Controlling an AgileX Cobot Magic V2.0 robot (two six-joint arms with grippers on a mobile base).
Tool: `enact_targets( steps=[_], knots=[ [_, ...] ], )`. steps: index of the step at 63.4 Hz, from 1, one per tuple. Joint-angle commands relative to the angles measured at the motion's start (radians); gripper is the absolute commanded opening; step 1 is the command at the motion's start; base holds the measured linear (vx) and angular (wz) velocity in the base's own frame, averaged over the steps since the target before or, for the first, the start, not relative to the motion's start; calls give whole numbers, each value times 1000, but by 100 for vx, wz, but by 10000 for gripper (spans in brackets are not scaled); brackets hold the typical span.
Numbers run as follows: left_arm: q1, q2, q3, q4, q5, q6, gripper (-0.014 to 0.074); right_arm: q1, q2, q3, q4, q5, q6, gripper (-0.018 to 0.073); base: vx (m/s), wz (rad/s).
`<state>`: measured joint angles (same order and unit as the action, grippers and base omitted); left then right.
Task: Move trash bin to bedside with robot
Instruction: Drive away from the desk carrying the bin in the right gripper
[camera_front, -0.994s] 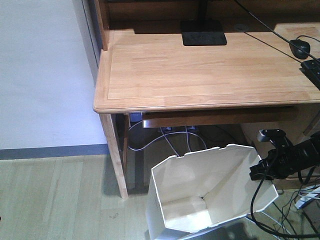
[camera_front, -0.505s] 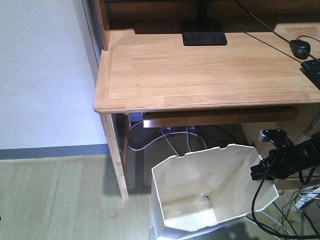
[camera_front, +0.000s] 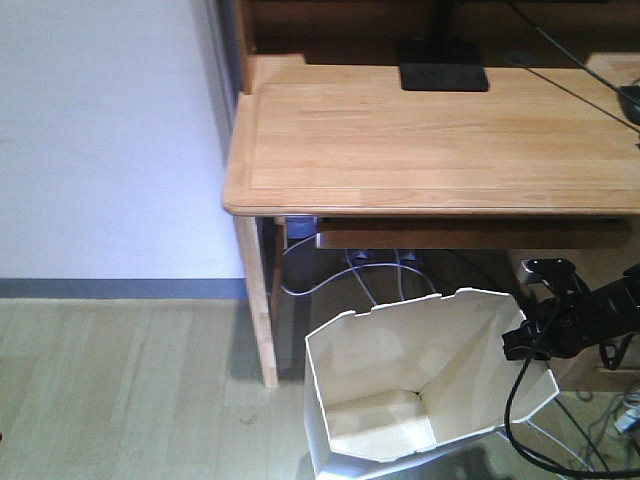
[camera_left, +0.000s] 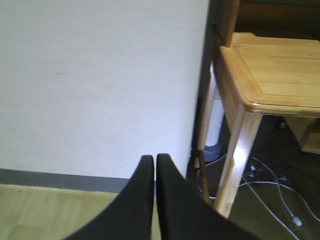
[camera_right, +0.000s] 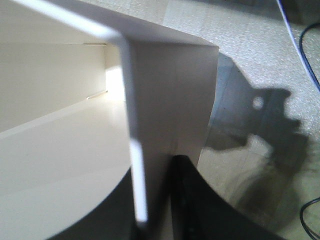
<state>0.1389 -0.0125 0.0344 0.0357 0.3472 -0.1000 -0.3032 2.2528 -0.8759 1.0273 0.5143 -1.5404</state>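
We see a tall white trash bin (camera_front: 400, 390) of thin, smooth plastic. Its angular rim is cut with small notches and its flat panels narrow toward the base. It hangs above the floor (camera_front: 120, 390) just in front of the desk (camera_front: 430, 140), below the desk's front edge. The right gripper (camera_front: 522, 343), small and black with a trailing cable, clamps the bin's rim on the side away from the desk's corner leg. The right wrist view shows the grip up close: the thin wall runs between the two dark fingers (camera_right: 200, 210), one inside the bin and one outside. The left wrist view shows the left gripper (camera_left: 155, 200), its tapered matt black fingers pressed together around nothing, facing the plain white wall (camera_front: 100, 140) beside the desk. The desk is light wood with a rounded edge and visible grain. A flat black stand (camera_front: 443, 77) sits at the desk's back, and pale cables (camera_front: 350, 280) hang beneath it. The floor is pale wood-look planking, and a grey baseboard (camera_front: 110, 288) runs along the wall.
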Motion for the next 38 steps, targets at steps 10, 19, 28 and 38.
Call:
enact_targets(
  steps=[10, 19, 28, 38],
  knots=[
    [-3, -14, 3, -2, -66, -4, -6, -2, -73, -11, 57, 190, 5, -5, -8, 41],
    [-3, -14, 3, -2, -66, -4, -6, -2, -73, -11, 57, 189, 5, -5, -8, 51],
    [-3, -14, 3, -2, -66, -4, -6, -2, -73, -11, 57, 189, 5, -5, -10, 55],
    [-3, -14, 3, -2, -66, -4, -6, -2, -73, -11, 57, 189, 5, -5, -9, 56]
  ],
)
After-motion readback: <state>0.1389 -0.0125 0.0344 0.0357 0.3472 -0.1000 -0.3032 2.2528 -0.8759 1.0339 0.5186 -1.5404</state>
